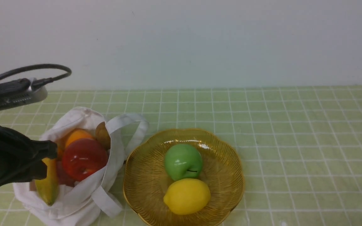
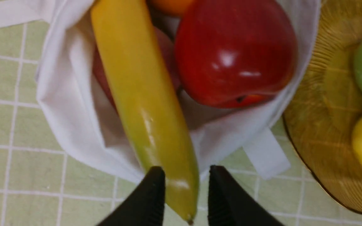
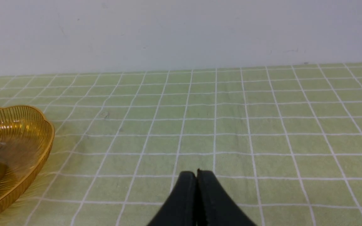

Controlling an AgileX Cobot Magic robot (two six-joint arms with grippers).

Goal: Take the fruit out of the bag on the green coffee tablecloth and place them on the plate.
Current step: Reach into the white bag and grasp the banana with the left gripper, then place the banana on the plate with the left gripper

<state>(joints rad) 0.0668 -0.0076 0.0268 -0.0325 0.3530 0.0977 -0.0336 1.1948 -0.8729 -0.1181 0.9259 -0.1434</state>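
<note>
Straddling the banana (image 2: pixel 143 103) tip, the left tool (image 2: pixel 186 172) stands parted.

Glossy banana (image 2: pixel 143 103), matt cloth bag (image 2: pixel 71 103), ribbed see-through glass plate (image 2: pixel 325 131).

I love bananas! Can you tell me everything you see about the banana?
The banana is long, smooth and glossy, like plastic, yellow fading to green near its dark tip. It lies slanted in the white bag beside the red apple, its tip sticking out over the bag's rim. The open left gripper has one finger on each side of that tip.
</note>
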